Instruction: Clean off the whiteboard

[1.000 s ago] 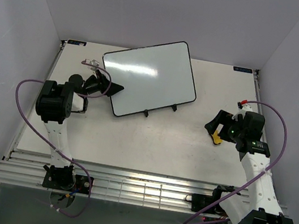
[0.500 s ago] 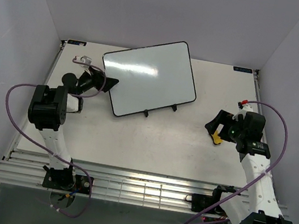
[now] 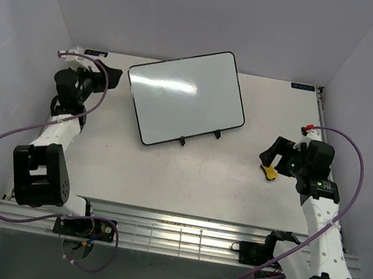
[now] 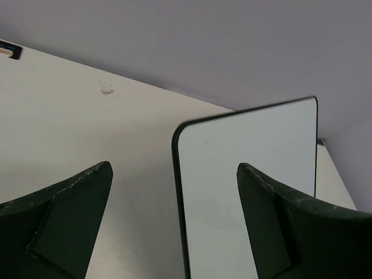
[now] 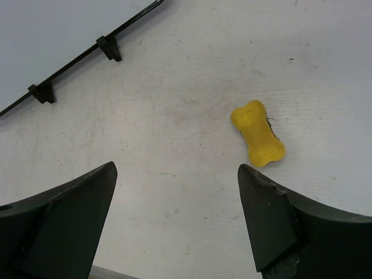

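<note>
Entry, both arms moving over the white table [image 3: 187, 175]

- Task item: the large rectangular glossy whiteboard with a thin black rounded-corner frame [image 3: 185, 96] sits at the far centre of the table. It leans back on its thin black wire stand [image 3: 199, 137] and is turned so its lower edge runs diagonally across the top view. The face reads white, with one bright glare streak.
- The left claw [image 3: 111, 75] is at the far left of the table, just beside the board's upper left corner and not touching it. On my left wrist feed the claw [image 4: 173, 167] is spread wide with nothing in it. The board's [image 4: 250, 174] near corner and black edge show beyond the gap, between the two dark fingers [image 4: 64, 226].
- The right claw [image 3: 272, 156] is over the right side of the table, well apart from the board. On the right wrist feed it [image 5: 176, 168] is also wide apart and holding nothing.
- A small yellow bone-shaped eraser [image 5: 257, 132] lies flat on the table ahead of the right claw, near its right-hand finger [image 5: 290, 226] but clear of it. The top view puts the eraser [image 3: 268, 171] just under that claw.
- Two black feet of the stand [image 5: 108, 48] show at the upper left of the right wrist feed
</note>
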### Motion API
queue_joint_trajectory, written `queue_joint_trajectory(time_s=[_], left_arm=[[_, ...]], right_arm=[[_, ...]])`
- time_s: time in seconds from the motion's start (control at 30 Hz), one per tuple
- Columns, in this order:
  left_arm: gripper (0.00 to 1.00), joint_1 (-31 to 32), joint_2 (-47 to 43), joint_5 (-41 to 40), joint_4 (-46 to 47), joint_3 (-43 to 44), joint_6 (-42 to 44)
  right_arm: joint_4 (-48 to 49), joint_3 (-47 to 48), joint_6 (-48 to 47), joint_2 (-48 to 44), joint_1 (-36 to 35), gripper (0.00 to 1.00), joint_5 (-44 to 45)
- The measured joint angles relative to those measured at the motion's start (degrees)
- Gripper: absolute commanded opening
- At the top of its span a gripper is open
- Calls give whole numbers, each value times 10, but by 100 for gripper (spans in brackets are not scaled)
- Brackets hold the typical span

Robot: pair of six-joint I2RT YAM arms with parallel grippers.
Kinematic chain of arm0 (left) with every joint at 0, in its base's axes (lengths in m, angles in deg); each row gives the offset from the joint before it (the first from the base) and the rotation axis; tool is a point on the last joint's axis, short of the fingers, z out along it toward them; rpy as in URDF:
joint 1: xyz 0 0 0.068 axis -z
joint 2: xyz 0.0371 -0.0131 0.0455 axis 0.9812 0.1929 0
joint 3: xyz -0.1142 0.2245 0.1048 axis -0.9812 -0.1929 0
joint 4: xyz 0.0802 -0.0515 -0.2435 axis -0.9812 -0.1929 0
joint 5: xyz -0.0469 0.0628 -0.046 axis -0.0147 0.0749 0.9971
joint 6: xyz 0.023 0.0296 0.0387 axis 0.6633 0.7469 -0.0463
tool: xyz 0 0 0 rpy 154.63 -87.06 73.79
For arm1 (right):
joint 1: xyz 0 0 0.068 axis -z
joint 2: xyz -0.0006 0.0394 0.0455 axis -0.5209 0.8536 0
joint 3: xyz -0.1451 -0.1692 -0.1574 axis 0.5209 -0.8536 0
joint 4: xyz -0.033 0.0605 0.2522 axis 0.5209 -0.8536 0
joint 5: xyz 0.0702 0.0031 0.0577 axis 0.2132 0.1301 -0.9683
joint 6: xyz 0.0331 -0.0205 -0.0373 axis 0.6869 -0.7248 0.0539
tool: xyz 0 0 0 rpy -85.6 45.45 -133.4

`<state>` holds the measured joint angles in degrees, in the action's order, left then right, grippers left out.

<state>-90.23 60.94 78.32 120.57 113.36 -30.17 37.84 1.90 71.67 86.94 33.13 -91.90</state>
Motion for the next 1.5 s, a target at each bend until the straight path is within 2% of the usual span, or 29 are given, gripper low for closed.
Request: queue_joint_trajectory(time_s=[0.13, 0.23, 0.37, 0.53, 0.73, 0.9, 1.13, 1.5], left_arm=[[98, 28, -37, -94, -232, 123, 4], [98, 82, -104, -170, -368, 135, 24], [98, 173, -194, -248, -501, 136, 62], [98, 187, -310, -286, -623, 150, 98], [98, 195, -443, -308, -704, 155, 129], [98, 203, -509, -313, -749, 152, 153], [98, 214, -528, -329, -788, 138, 159], [98, 214, -529, -325, -778, 121, 159]], right_arm=[[-40, 42, -2, -8, -14, 90, 52], [-70, 94, -8, -14, -38, 90, 79], [-113, 185, -25, -14, -57, 90, 101], [-159, 243, -51, -18, -59, 90, 117], [-214, 242, -72, -35, -59, 90, 118], [-219, 213, -75, -82, -59, 90, 109], [-217, 164, -74, -126, -59, 90, 108], [-217, 146, -74, -136, -60, 90, 125]])
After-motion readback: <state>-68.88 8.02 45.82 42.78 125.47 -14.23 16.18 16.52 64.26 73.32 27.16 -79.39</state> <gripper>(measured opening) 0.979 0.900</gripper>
